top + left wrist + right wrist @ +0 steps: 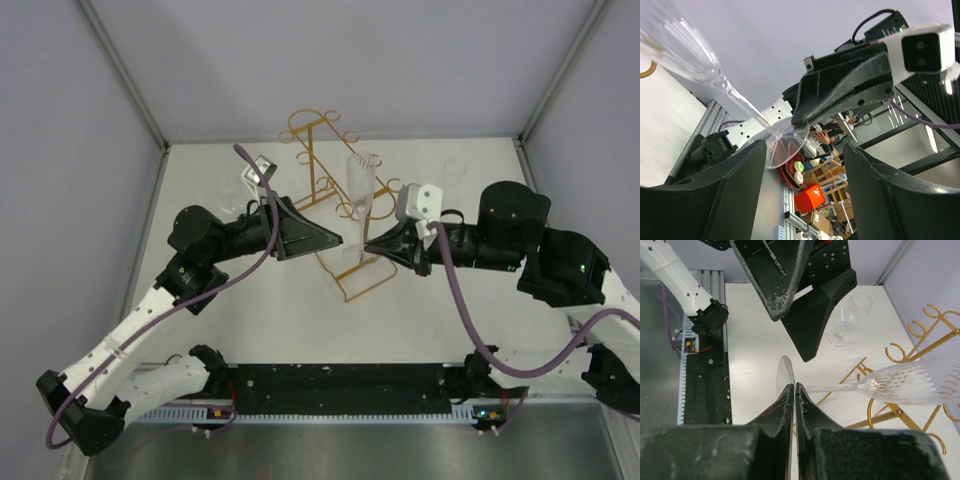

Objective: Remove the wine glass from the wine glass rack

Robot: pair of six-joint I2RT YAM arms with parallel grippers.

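Observation:
The wine glass (358, 185) is clear and fluted. It is tilted, with its bowl (912, 387) over the rails of the gold wire wine glass rack (318, 150). My right gripper (793, 386) is shut on the rim of its flat foot (784, 372). In the left wrist view, the stem runs from the bowl (680, 45) down to the foot (787, 142). There the foot sits just off the tips of my left gripper (804, 146). That gripper is open and faces the right gripper (368, 246) tip to tip. The rack's base (362, 278) lies below both.
A second clear glass (850, 317) stands on the white table by the left arm, seen again in the top view (232, 195). Another glass (455, 170) stands at the back right. Grey walls enclose the table on three sides.

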